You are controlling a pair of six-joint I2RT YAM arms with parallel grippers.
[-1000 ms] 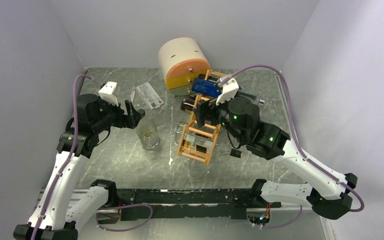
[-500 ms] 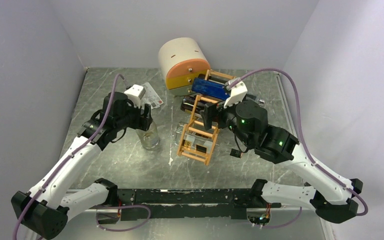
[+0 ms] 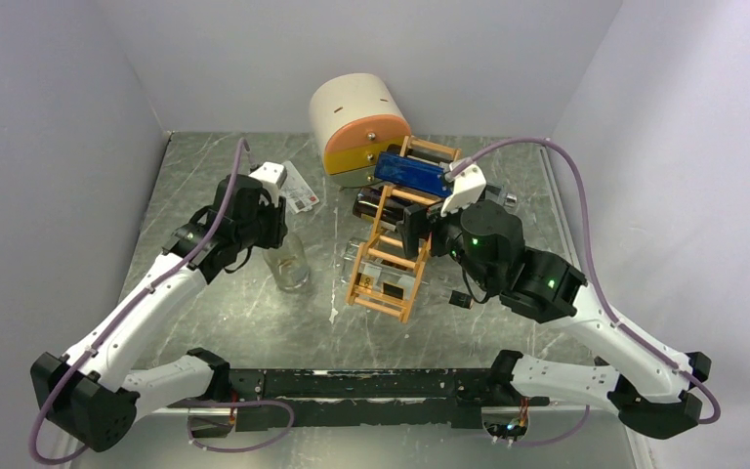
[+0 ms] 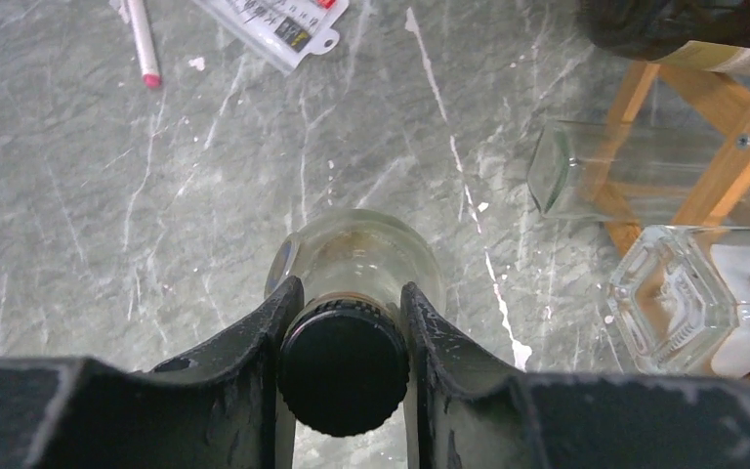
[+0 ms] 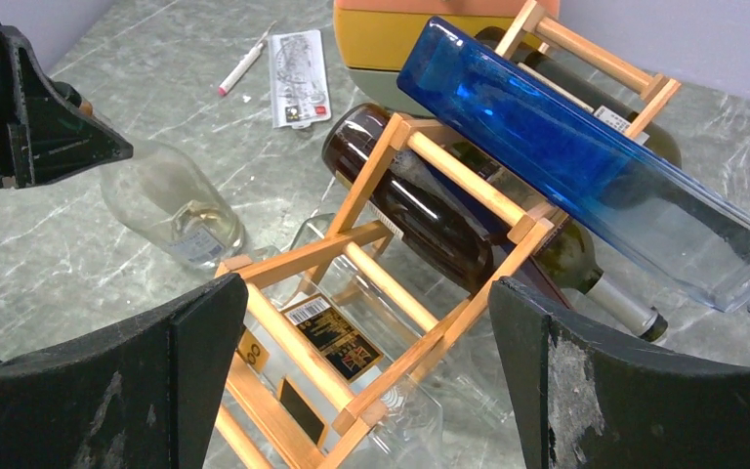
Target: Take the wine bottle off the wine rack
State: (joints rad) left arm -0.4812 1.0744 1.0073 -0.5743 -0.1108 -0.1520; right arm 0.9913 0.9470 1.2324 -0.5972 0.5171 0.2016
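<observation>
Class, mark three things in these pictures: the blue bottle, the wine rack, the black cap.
blue bottle [image 5: 586, 176], right wrist view, middle of its body.
wine rack [image 5: 469, 181], right wrist view, upper wooden rung.
black cap [image 4: 344, 366], left wrist view, centre of its top.

Top external: high behind the arm bases, looking down over the whole bench [image 3: 205, 166]. Left wrist: close, straight down between its jaws onto the black cap [image 4: 344, 366] of a clear bottle [image 4: 361, 254]. Right wrist: near, oblique, looking past its jaws toward the wine rack [image 5: 303, 249], which appears in all three views.
</observation>
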